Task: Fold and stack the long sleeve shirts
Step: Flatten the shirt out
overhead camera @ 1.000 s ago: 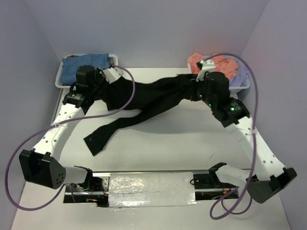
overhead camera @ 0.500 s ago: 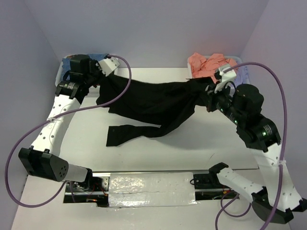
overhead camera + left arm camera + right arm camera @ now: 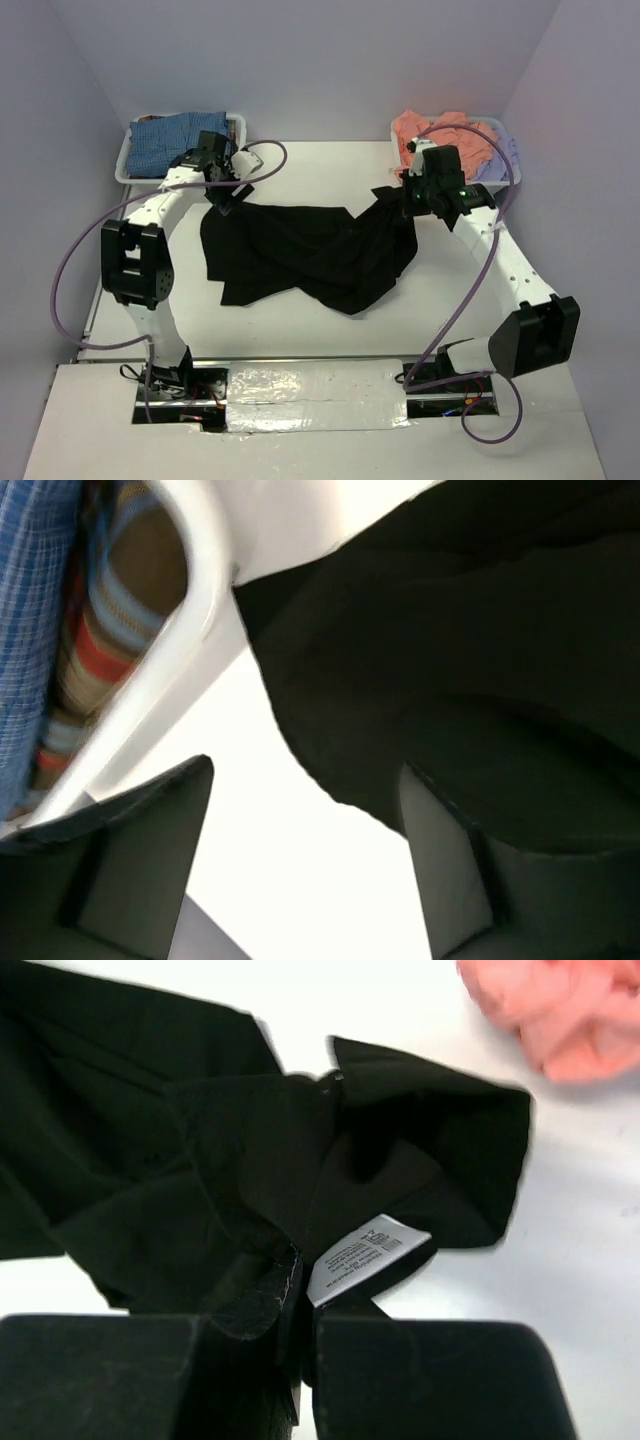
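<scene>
The black long sleeve shirt [image 3: 310,250] lies rumpled across the middle of the table. My left gripper [image 3: 230,193] hangs open over its far left corner; in the left wrist view the gripper [image 3: 305,770] has only bare table between its fingers, and the shirt's edge [image 3: 450,660] lies past the right finger. My right gripper [image 3: 405,200] is shut on the shirt's right end. In the right wrist view this gripper [image 3: 305,1290] pinches bunched black cloth [image 3: 250,1160] beside a white label [image 3: 365,1255]. A blue-checked shirt [image 3: 180,130], a salmon-pink one [image 3: 440,135] and a lavender one [image 3: 500,155] lie in bins.
A white bin [image 3: 125,165] stands at the far left, its rim [image 3: 190,630] close to my left gripper, with striped cloth [image 3: 110,630] inside. A second white bin [image 3: 505,180] stands at the far right. Purple cables loop around both arms.
My left gripper has opened and let go of the black shirt, which has dropped onto the table. The right arm has swung back left, still gripping the shirt's end.
</scene>
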Tool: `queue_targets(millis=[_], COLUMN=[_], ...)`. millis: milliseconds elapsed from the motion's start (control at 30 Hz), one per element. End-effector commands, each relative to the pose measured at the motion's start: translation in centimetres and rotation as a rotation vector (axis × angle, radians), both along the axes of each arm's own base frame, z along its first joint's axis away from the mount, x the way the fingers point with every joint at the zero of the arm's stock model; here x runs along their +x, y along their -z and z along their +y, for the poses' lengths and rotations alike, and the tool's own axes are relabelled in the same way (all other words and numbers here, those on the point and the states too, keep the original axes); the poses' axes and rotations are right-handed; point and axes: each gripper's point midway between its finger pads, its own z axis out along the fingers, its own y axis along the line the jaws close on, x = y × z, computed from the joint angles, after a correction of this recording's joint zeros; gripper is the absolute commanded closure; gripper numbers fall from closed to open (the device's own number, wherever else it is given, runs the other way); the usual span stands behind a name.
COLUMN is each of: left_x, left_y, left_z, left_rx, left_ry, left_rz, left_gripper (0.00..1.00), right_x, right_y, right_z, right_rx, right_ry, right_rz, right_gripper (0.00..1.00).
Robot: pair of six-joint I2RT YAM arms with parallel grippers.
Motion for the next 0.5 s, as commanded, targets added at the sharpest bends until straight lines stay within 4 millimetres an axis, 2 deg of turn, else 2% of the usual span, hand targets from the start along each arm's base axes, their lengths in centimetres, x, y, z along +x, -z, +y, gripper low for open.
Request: queue_targets(millis=[0, 67, 100, 167, 200, 233, 267, 300, 333, 367, 400, 433, 467], left_x=[-0.7, -2.0, -3.9, -6.5, -9.3, -10.9, -12.4, -14.7, -15.6, -15.9, -16.9, -16.1, -16.0], left_y=[-5.4, -5.0, -3.9, -2.1, 0.0, 1.0, 1.9, 3.5, 4.3, 4.9, 6.3, 6.5, 6.9], left_z=[0.3, -0.7, -0.7, -1.8, -1.3, -1.3, -1.1, -0.6, -0.2, 0.2, 1.1, 1.2, 1.2], left_rx=[-0.064, -0.082, -0.047, -0.022, 0.033, 0.052, 0.070, 0.109, 0.131, 0.156, 0.195, 0.211, 0.216], left_ry=[-0.045, 0.019, 0.094, 0.230, 0.337, 0.402, 0.455, 0.549, 0.578, 0.584, 0.585, 0.576, 0.572], left_rz=[-0.119, -0.110, -0.078, -0.022, 0.043, 0.080, 0.114, 0.156, 0.174, 0.169, 0.192, 0.152, 0.151], left_gripper=[0.08, 0.09, 0.12, 0.27, 0.34, 0.40, 0.40, 0.39, 0.36, 0.34, 0.32, 0.29, 0.27], right_x=[0.1, -0.3, -0.4, -0.6, -0.6, -0.7, -0.7, -0.8, -0.8, -0.8, -0.9, -0.9, -1.0], right_y=[-4.2, -3.9, -3.9, -3.3, -3.0, -2.7, -2.7, -2.4, -2.2, -2.1, -1.9, -1.7, -1.6], right_z=[0.4, 0.9, 0.9, 1.0, 1.0, 1.0, 1.1, 1.2, 1.2, 1.3, 1.4, 1.5, 1.6], right_rx=[0.103, 0.129, 0.134, 0.142, 0.142, 0.144, 0.147, 0.147, 0.152, 0.157, 0.161, 0.167, 0.171], right_ry=[0.019, 0.004, 0.005, 0.010, 0.010, 0.010, 0.008, 0.004, 0.006, 0.001, -0.001, 0.000, -0.005], right_rz=[-0.132, -0.132, -0.133, -0.117, -0.109, -0.100, -0.098, -0.093, -0.088, -0.086, -0.083, -0.081, -0.078], right_gripper=[1.00, 1.00, 1.00, 1.00, 1.00, 1.00, 1.00, 1.00, 1.00, 1.00, 1.00, 1.00, 1.00])
